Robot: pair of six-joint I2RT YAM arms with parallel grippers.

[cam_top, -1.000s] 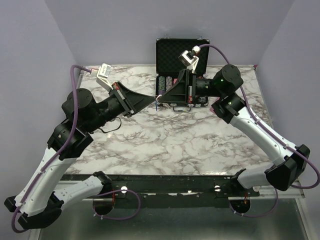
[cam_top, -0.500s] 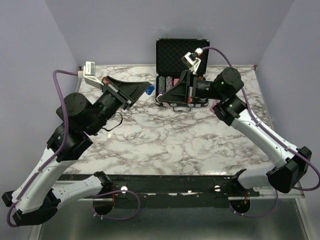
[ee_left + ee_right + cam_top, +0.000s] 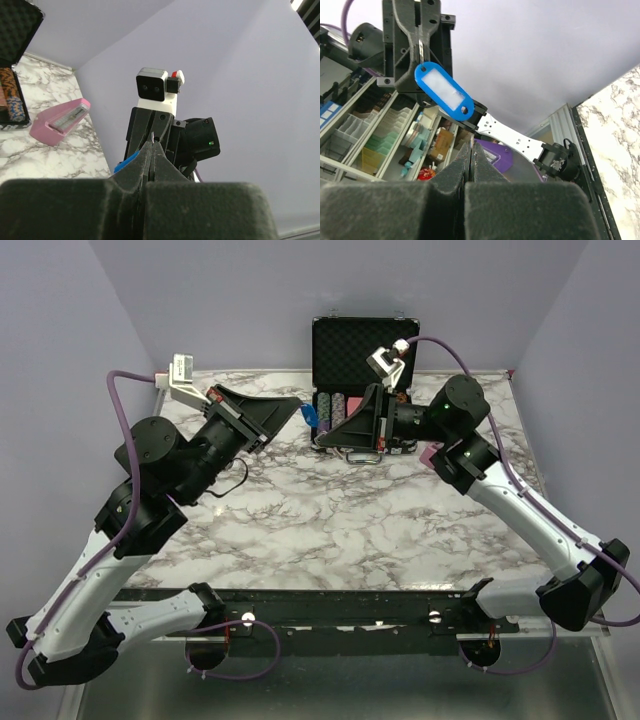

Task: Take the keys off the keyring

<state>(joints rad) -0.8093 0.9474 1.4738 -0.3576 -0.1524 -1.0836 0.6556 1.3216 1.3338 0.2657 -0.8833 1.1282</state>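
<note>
Blue keys [image 3: 444,97] dangle from the closed left gripper [image 3: 421,48] tip.

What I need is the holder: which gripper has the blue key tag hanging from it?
The left gripper: the blue key tag dangles from its shut tips, while the right gripper is shut below, apart from it.

Bright blue with a pale window on the key [image 3: 443,97] just ahead of the black right gripper [image 3: 471,146]. White marble veined in grey across the table [image 3: 330,530] beneath. Black on the chip case [image 3: 362,340] behind that gripper. Pink on the wedge [image 3: 60,120] beyond the black left gripper [image 3: 151,147]. Lilac on the walls [image 3: 200,300].
</note>
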